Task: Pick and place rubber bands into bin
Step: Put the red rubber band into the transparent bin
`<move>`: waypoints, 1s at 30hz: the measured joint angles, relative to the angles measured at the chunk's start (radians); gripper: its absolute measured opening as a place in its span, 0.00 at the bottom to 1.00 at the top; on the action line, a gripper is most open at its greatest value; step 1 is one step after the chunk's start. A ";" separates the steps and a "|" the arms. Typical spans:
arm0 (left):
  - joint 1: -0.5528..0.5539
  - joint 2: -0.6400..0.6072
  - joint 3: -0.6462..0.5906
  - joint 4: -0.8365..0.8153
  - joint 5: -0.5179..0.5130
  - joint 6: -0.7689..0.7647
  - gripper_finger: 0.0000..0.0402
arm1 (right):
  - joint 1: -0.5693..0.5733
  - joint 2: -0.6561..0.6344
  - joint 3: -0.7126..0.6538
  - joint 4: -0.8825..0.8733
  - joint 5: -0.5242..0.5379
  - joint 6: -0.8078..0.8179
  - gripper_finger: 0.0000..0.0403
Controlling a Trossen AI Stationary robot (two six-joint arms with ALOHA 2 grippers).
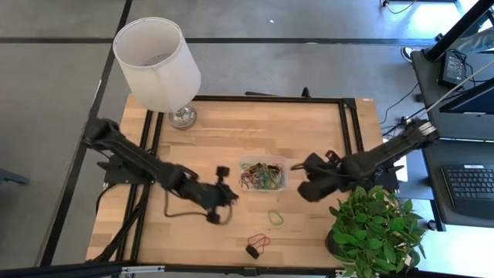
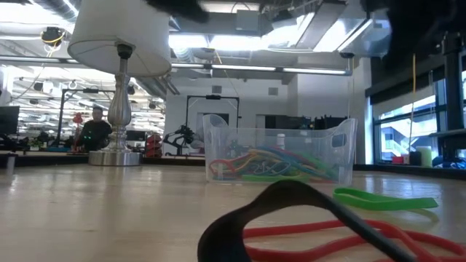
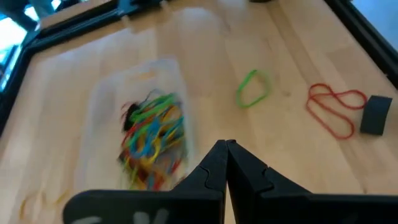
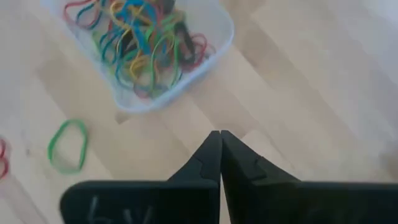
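The small clear plastic bin (image 1: 263, 174) sits mid-desk, full of colourful rubber bands (image 4: 140, 43). Both arms' fingers are pressed together, holding nothing. The thin green loop (image 1: 275, 218) lies flat, so fingers might slip off it

This was a robotics lab set in an open, industrial office space. The low view showed exposed ceiling ducts (image 2: 218, 54), long strip lights (image 2: 320, 70) and tall windows (image 2: 408, 124), with a person (image 2: 95, 131) seated at a distant workstation among equipment racks. From above, the wooden counter (image 1: 224, 131) stood in a black metal frame on grey carpet (image 1: 46, 116), beside a desk carrying a keyboard (image 1: 469, 184) and trailing cables (image 1: 397, 100), while a table lamp (image 1: 158, 66) and a potted plant (image 1: 378, 232) served as props.
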 joint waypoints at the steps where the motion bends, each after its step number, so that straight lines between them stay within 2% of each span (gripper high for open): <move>1: -0.007 0.043 0.036 0.002 0.000 0.017 0.01 | 0.012 -0.034 -0.041 0.026 0.000 0.000 0.01; 7: -0.026 0.279 0.243 -0.048 0.036 0.056 0.04 | 0.055 -0.204 -0.248 0.166 -0.048 0.004 0.02; 15: -0.020 0.501 0.439 -0.074 0.137 0.038 0.23 | 0.083 -0.319 -0.404 0.277 -0.105 0.004 0.02; 21: -0.023 0.555 0.480 -0.072 0.152 0.022 0.34 | 0.082 -0.327 -0.441 0.271 -0.104 0.027 0.02; 30: -0.043 0.651 0.479 -0.032 0.231 -0.015 0.36 | 0.082 -0.324 -0.451 0.270 -0.103 0.002 0.05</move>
